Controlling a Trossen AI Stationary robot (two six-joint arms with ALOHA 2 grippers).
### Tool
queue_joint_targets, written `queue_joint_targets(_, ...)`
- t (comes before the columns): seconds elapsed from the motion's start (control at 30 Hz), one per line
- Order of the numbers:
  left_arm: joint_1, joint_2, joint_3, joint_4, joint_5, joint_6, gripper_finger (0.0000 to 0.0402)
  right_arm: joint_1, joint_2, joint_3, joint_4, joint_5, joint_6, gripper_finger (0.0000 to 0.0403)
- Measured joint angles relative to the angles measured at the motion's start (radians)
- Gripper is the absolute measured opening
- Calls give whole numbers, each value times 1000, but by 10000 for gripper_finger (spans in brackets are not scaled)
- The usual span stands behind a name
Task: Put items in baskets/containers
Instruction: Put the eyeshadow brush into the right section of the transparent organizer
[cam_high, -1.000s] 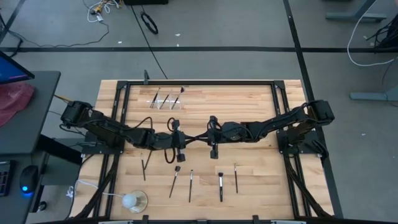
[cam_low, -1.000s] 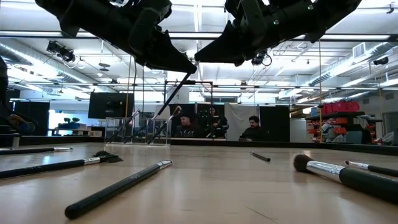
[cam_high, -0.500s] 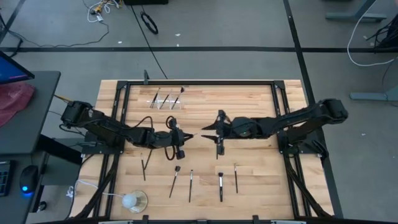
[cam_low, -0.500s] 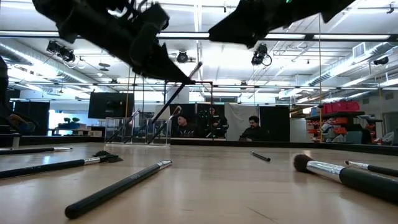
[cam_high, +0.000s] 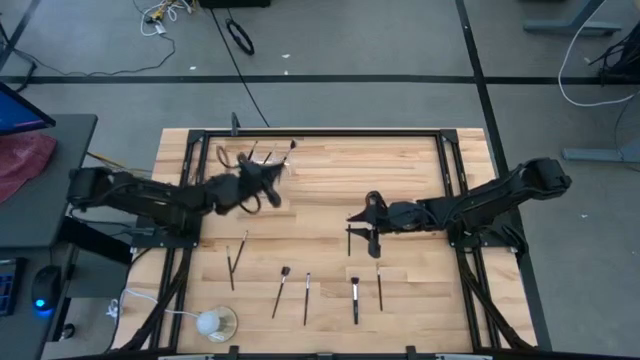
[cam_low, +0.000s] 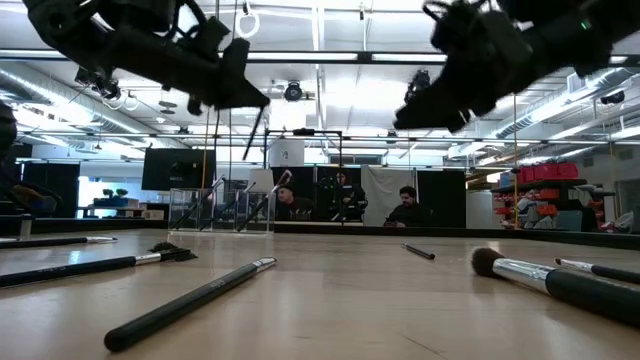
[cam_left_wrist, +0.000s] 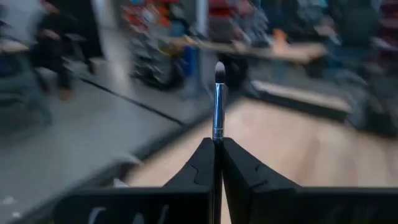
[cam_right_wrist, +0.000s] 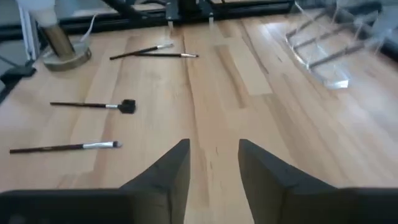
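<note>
My left gripper hangs above the far left of the table, just on the near side of the clear holder. It is shut on a slim makeup brush. The holder stands near the far edge, with a few brushes leaning inside it. My right gripper hovers open over the middle of the table, nothing between its fingers. Several more brushes lie flat in a row along the near side. Two more brushes lie to their left. My left gripper pinches the brush by its handle just behind the shiny ferrule, between its two shut fingers. The brush stands across the fingers at their tips, dark bristle head up and handle hanging below. It is lifted clear of the table.
A white ball on a round base sits at the near left corner, its cord trailing off the edge. A black frame runs along the far edge and both sides. Bare wood lies between the holder and my right gripper.
The two grippers met over the table's middle with the brush between them. My right gripper has let go, opened and drawn back toward the right edge, sinking a little. My left gripper has swung with the brush toward the far left, to the holder, turning as it went.
</note>
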Motion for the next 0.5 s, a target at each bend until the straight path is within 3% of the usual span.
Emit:
queue_joint_targets(0.17, 142, -77, 0, 11, 15, 75, 13, 0, 1, -126, 263, 1, 52, 127)
queue_joint_targets(0.27, 259, -73, -1, 14, 158, 45, 13, 0, 0, -166, 389, 2, 50, 124)
queue_joint_targets(0.37, 355, -16, 0, 54, 303, -20, 13, 0, 0, -170, 448, 2, 20, 123)
queue_joint_targets(0.5, 409, 91, -1, 150, 333, -46, 13, -1, 0, -170, 485, 2, -14, 123)
